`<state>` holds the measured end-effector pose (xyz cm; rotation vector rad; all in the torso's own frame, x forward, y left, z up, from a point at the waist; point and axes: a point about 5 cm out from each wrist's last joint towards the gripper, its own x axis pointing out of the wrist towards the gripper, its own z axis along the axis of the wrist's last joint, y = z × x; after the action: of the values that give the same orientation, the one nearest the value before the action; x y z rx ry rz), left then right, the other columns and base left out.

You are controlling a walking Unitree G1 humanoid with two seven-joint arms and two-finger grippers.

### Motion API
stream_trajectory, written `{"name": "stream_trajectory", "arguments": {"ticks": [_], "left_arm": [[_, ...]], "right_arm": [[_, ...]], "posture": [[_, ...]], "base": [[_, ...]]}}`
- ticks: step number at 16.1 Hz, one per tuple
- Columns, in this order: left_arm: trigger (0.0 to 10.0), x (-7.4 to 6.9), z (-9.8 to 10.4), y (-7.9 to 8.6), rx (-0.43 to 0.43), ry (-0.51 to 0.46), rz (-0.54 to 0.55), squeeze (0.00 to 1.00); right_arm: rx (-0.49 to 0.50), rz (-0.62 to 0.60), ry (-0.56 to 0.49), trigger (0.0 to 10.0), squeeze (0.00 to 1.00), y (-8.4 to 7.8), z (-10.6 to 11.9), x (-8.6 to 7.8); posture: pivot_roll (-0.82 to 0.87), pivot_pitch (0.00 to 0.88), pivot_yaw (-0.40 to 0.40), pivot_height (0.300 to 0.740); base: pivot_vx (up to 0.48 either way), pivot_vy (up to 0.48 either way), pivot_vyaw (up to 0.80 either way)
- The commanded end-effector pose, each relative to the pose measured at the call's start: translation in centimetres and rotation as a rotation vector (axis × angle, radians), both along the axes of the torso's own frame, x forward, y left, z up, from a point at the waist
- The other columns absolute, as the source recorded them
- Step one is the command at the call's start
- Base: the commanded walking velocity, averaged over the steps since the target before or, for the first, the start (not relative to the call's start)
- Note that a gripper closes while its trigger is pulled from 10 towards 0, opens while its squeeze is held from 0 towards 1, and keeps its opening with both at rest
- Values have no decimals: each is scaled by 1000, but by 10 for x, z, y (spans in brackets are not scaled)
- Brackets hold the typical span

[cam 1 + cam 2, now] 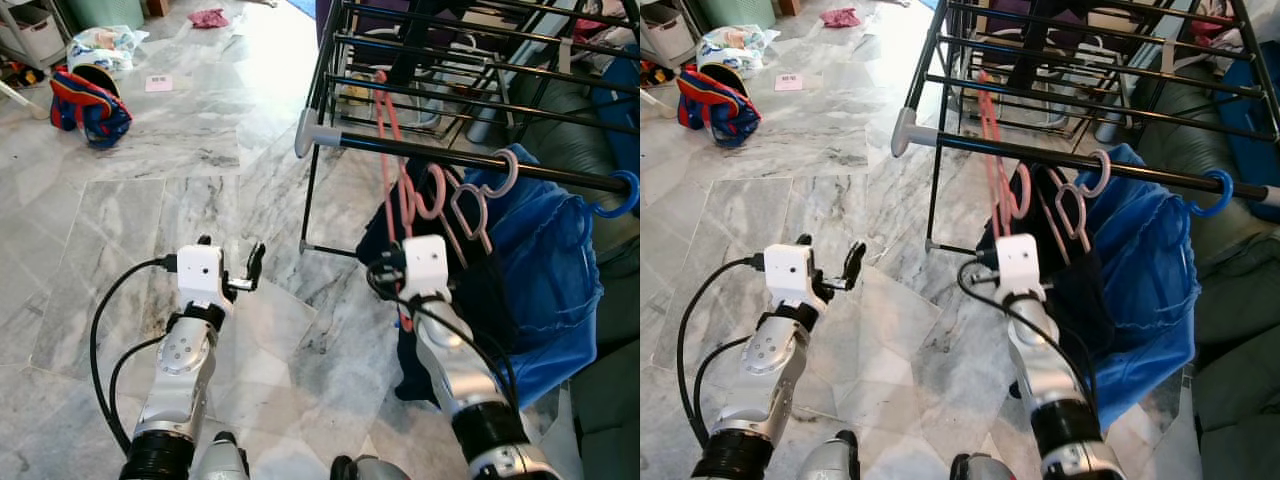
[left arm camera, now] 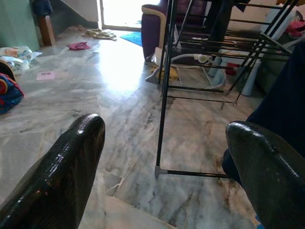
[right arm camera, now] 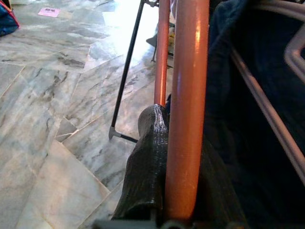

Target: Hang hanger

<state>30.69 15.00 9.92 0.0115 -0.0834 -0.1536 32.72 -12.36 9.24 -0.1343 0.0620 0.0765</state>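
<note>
Fingers point(image 3: 147, 167) of our right gripper point(image 3: 183, 191) are closing on the orange hanger point(image 3: 188, 109); in the right wrist view its bar is running straight up between them, pressed against the dark finger surface. We are holding this gripper just in front of the rack point(image 1: 440, 150), low against the dark garment point(image 1: 480, 290) that is hanging there. The orange hanger is rising from the grip toward the front rail point(image 1: 400, 146) of the rack, and its upper end is reaching up past that rail; we cannot tell whether its hook is resting on a bar.

Beside it, a pink hanger is hooking over the front rail, and a blue hook point(image 1: 620, 195) is sitting on the same rail further to the right. A blue cloth point(image 1: 545, 270) is draping from the rail behind the dark garment.

Our left gripper point(image 1: 245, 270) is hovering over the marble floor point(image 1: 150, 190), well apart from the rack. Its fingers point(image 2: 71, 162) are spreading wide and are gripping nothing; the left wrist view is showing bare floor and a rack leg point(image 2: 164, 95) between them.

On the floor at far left, a red and blue bag point(image 1: 90, 105) is lying near a pile of cloth point(image 1: 105, 45), and a pink card point(image 1: 158, 83) is lying just beyond.
</note>
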Motion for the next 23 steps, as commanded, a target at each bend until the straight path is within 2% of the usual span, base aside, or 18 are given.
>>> {"name": "stream_trajectory", "arguments": {"ticks": [1,5,10,13,17,20,23], "left_arm": [[10000,-2,-3,-9,8,20,-21,0],[10000,-8,-7,-15,2,41,-54,0],[10000,-15,-14,2,38,63,-34,0],[10000,-10,-10,1,31,60,-14,0],[10000,1,-5,3,31,49,-4,0],[10000,4,-5,-3,35,49,-25,0],[10000,3,-10,-7,40,55,-59,0]], "right_arm": [[-6,-24,-29,10000,0,-7,3,-4],[-4,-37,-14,10000,0,-5,-7,-20],[25,-22,12,10000,0,7,-14,-27],[13,14,34,10000,0,10,-18,-26],[45,-20,66,10000,0,4,-22,-27],[67,-47,88,10000,0,1,-26,-29],[59,-62,96,10000,0,-4,-29,-31]], "posture": [[71,209,-50,740],[57,219,-44,740],[78,208,-58,740],[86,211,-39,740],[65,216,-40,740],[54,223,-42,740],[41,217,-27,740]], "base": [[0,0,0],[0,0,0],[0,270,0],[0,386,0],[0,480,0],[0,447,-165],[0,0,-508]]}}
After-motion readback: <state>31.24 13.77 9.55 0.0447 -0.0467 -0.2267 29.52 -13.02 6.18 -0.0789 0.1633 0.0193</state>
